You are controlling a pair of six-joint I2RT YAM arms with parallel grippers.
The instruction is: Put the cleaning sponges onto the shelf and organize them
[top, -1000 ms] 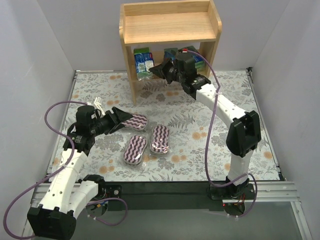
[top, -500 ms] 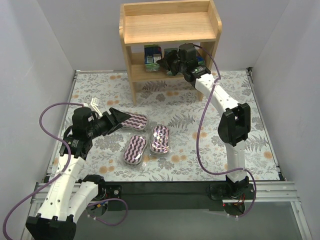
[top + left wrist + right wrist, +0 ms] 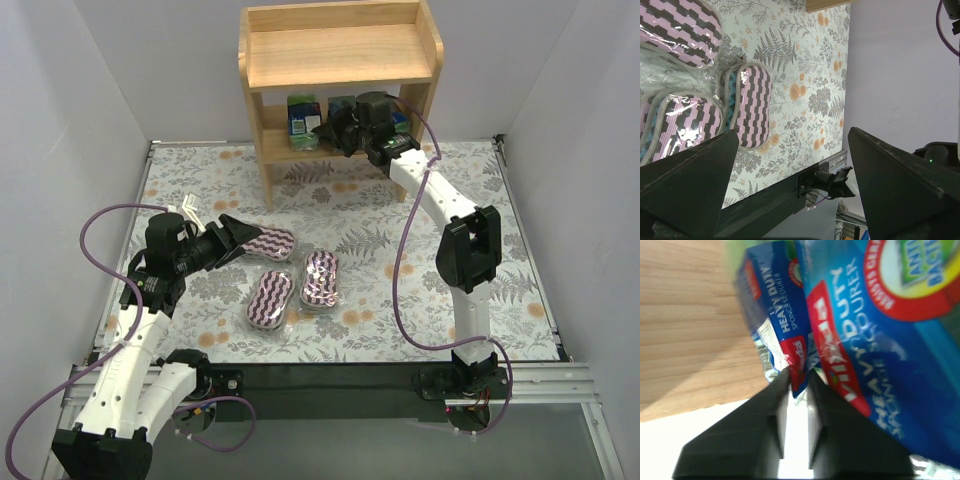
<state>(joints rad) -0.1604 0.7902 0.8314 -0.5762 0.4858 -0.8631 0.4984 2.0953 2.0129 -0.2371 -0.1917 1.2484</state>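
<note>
Three oval purple-and-white striped sponges lie wrapped on the floral mat; they also show in the left wrist view. My left gripper is open and empty, just left of the far-left sponge. My right gripper reaches into the lower tier of the wooden shelf, shut on the wrap edge of a green-blue-red pack. A second pack stands beside it, and a third is partly hidden behind the arm.
The shelf's top tier holds nothing. White walls close in the mat on the left, right and back. The black base rail runs along the near edge; it also shows in the left wrist view.
My right gripper carried the pack from in front of the shelf's left side into the lower tier. My left arm barely moved.
</note>
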